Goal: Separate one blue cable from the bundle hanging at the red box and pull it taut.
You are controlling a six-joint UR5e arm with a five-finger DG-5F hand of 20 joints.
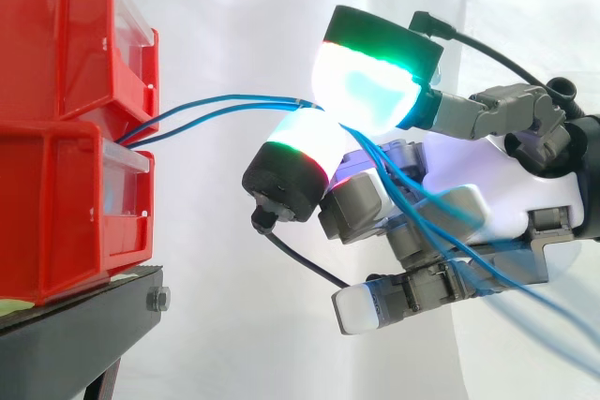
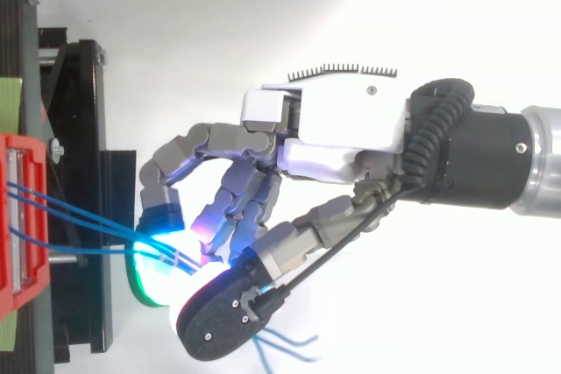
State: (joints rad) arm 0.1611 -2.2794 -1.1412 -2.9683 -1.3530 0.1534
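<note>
Two stacked red bins sit on a black stand at the left. Thin blue cables come out between the bins and run nearly level to my hand. Two glowing fingertips close on the cables from above and below, pinching them about a hand's width from the bins. Behind the pinch the cables cross the palm and trail down to the right. From above, the cables fan from the red box to the curled fingers of the hand, and loose ends hang past it.
The black stand reaches out from the left edge below the cables. A white curtain hangs behind everything. The arm comes in from the right.
</note>
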